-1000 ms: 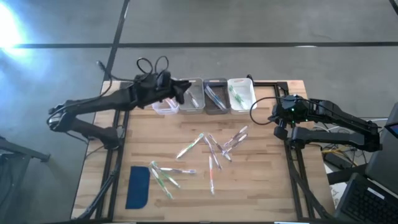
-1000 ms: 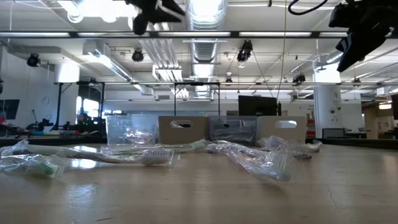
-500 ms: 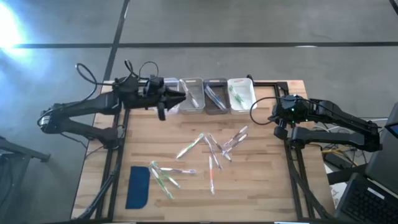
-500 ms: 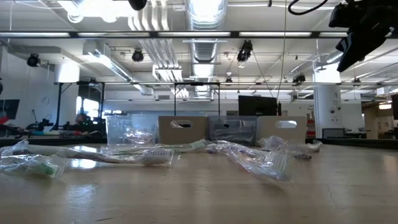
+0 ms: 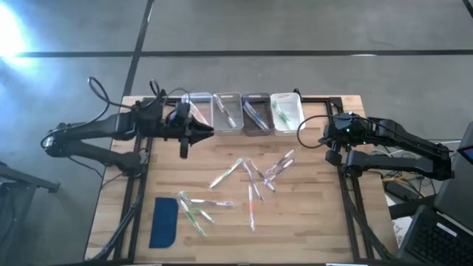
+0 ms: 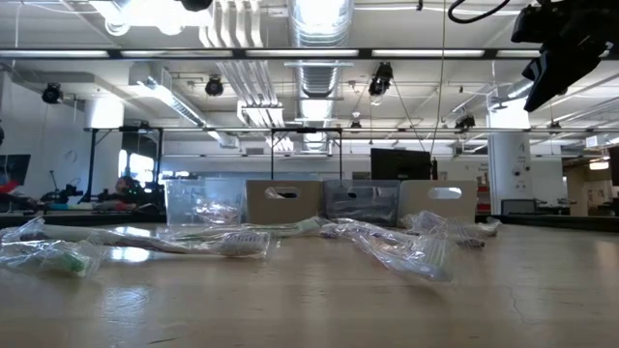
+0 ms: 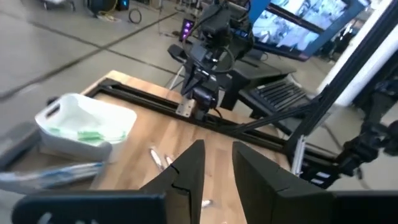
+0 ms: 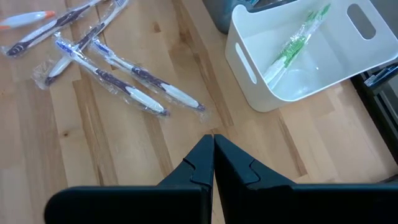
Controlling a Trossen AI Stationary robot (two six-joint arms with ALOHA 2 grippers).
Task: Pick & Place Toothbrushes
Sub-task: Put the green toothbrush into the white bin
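You are facing light, slippery wrapped toothbrushes (image 5: 251, 181) lying mid-frame below the bins (image 5: 242, 113); take one mid-handle, since your left gripper (image 5: 201, 132) is hovering part-open and empty, your right gripper (image 8: 213, 151) sitting closed.

Two dark six-joint arms
Black looping cables trail each arm; the fingers (image 7: 189, 171) are matte black, angular, stepped wedges.

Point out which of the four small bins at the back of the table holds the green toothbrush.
The white opaque plastic bin at the right end of the row; a green-bristled wrapped toothbrush lies inside it. The other three bins are clear or grey.
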